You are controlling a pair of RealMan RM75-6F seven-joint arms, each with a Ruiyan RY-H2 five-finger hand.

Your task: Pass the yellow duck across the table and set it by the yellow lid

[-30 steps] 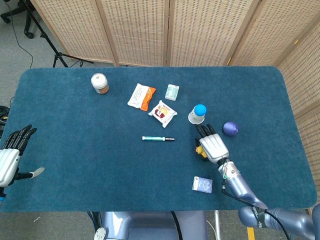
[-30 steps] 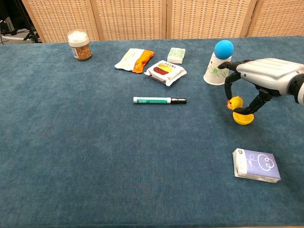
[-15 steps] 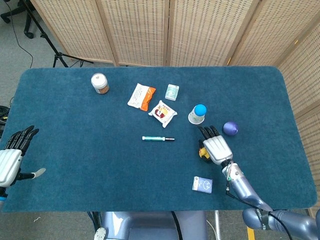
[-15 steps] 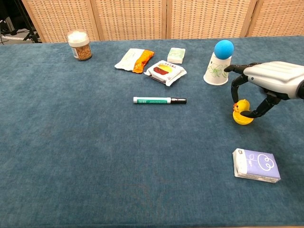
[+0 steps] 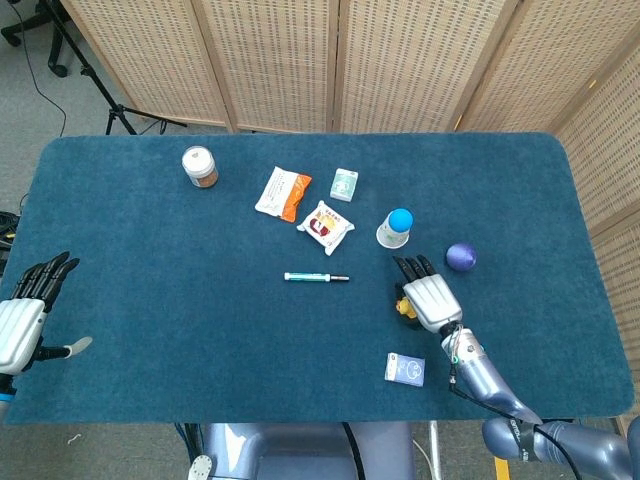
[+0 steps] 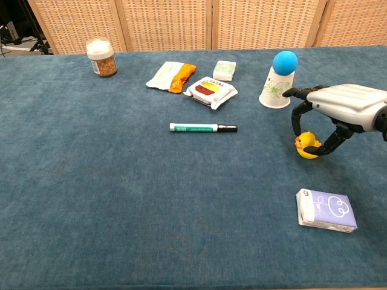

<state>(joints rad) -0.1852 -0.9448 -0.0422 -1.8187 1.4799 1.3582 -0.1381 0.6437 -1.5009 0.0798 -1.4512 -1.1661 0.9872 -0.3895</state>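
no legible text, print on snack packets point(image 6: 210, 89) too small

right hand point(image 6: 338, 107): has drawn back toward 5 o'clock from the paper cup point(image 6: 276, 89) in the chest view, then settled lower; fingers point(image 6: 296, 118) now curl down around the duck
yellow duck point(image 6: 307, 145): turned upright and shifted slightly toward 3 o'clock on the counter point(image 6: 121, 199); its head now shows between finger and thumb
left hand point(image 5: 22, 322): dropped slightly toward 6 o'clock at the counter's edge in the head view
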